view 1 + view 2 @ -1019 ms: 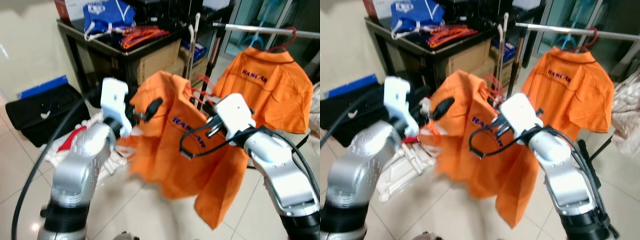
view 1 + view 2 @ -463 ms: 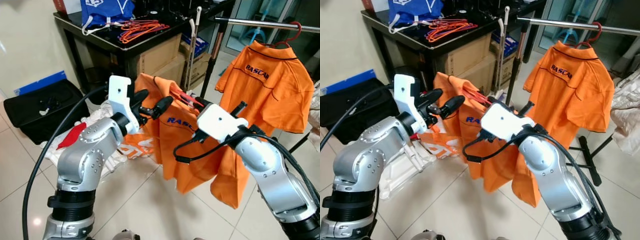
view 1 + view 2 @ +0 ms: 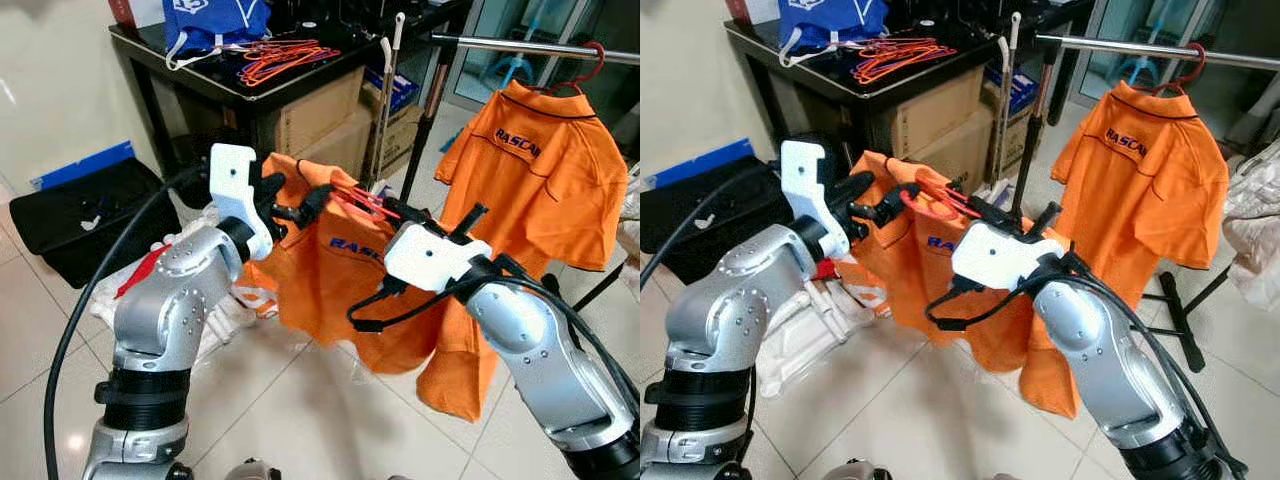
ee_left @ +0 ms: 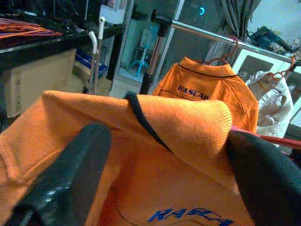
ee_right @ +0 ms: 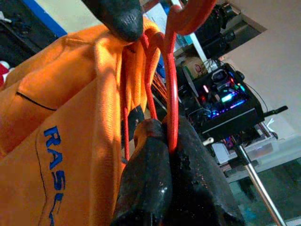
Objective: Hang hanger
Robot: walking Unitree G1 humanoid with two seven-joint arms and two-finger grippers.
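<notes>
1. Thin red wire hanger (image 5: 171,94) carries an orange polo shirt with blue chest lettering (image 3: 345,290), held up in mid-air in front of the robot, between the two arms and well short of the rail.
2. Right gripper (image 5: 169,146): fingers pressed together on the hanger's wire, near the hook. Firm pinch, by the look of it.
3. Left gripper (image 4: 164,155): fingers spread either side of the shirt's collar and shoulder, cloth lying between them; no clamp visible.
4. Handling, my read: hanger is light and stiff but slick, and thin wire can roll in the pinch. Shirt is soft and floppy, hangs low, will swing and can slide off a shoulder. Best hold is where it is now, on the wire by the hook, with the hook end free.
5. Target looks like the silver metal clothes rail (image 3: 520,47), up and to the right, farther off.
6. Second orange polo shirt on its own red hanger (image 3: 540,160) already hangs there; aim for bare rail beside it.
7. In the way: the rail's upright post (image 3: 425,120) stands between shirt and rail.
8. Left: black table (image 3: 200,80) with loose orange hangers (image 3: 285,58) and a blue cloth (image 3: 215,20); cardboard boxes (image 3: 315,115) below, black bag (image 3: 80,225) on the floor.
</notes>
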